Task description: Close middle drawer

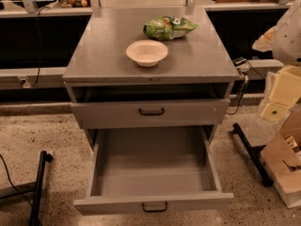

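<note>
Camera view showed the cabinet (108,55) with its middle drawer (153,173) pulled far out at bottom, so a square, steady push on the front near its handle (155,207) seemed best; the gripper was at the far right edge, open and empty.

Matt grey metal on the middle drawer (117,204), a glossy crinkled plastic bag (169,27), a smooth matt bowl (146,52), pale smooth plastic on my gripper (278,95) at far right

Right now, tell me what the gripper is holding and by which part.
Nothing, as far as shows: the gripper hangs at the right edge, beside the cabinet, clear of the open middle drawer and its handle.
</note>
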